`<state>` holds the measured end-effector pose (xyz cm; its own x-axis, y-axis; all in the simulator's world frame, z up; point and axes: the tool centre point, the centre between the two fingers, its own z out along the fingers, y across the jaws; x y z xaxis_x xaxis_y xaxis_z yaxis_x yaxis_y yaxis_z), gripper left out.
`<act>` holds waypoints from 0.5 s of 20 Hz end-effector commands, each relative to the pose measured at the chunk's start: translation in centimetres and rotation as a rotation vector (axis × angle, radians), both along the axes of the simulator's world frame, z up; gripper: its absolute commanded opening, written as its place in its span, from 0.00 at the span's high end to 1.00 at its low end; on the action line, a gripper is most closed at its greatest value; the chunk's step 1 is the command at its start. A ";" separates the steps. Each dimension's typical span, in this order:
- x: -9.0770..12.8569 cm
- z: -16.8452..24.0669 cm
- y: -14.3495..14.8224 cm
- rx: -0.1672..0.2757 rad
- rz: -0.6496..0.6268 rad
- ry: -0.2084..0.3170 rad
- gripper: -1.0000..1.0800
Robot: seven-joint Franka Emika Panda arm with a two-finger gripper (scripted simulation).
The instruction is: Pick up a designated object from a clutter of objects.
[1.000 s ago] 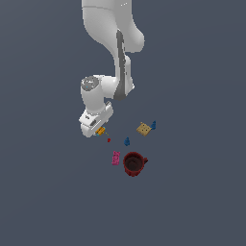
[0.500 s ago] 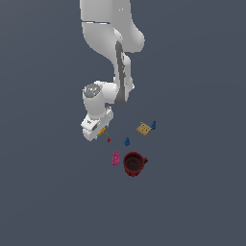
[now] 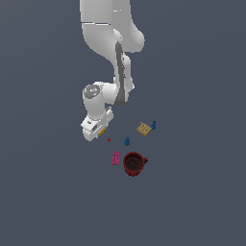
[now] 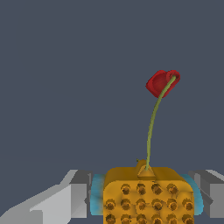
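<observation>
From my wrist view, the orange piece (image 4: 148, 197) sits between the two grey fingers (image 4: 78, 192) of the gripper (image 4: 146, 197), which press on its teal edges from either side, so I read the jaws as pinching it. Its studded grid face is turned toward the camera. A thin green string (image 4: 152, 127) leaves the middle of its far edge and runs away from the gripper, curving slightly, to a small red bit (image 4: 162, 82) at the end. The piece is cut off by the frame edge, so I cannot tell which of its sides is the longer one.

In the exterior view, only a sliver of orange (image 3: 101, 130) shows at the white gripper (image 3: 96, 129), and the red bit (image 3: 109, 140) lies just off it, toward the exterior view's right and lower down. The rest of the clutter is apart from the gripper on that side: a tan square (image 3: 143, 129) with a blue bit (image 3: 153, 125) just beside it, another blue bit (image 3: 127, 141), a pink block (image 3: 116, 157), and a dark red mug (image 3: 134, 163) standing upright next to the pink block.
</observation>
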<state>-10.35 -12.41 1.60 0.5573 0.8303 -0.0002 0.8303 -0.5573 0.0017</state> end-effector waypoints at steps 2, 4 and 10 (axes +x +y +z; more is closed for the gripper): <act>0.0 -0.1 0.1 0.001 0.001 0.002 1.00; 0.0 0.0 0.0 0.000 0.001 0.000 1.00; 0.5 1.0 -0.3 0.000 0.001 0.000 1.00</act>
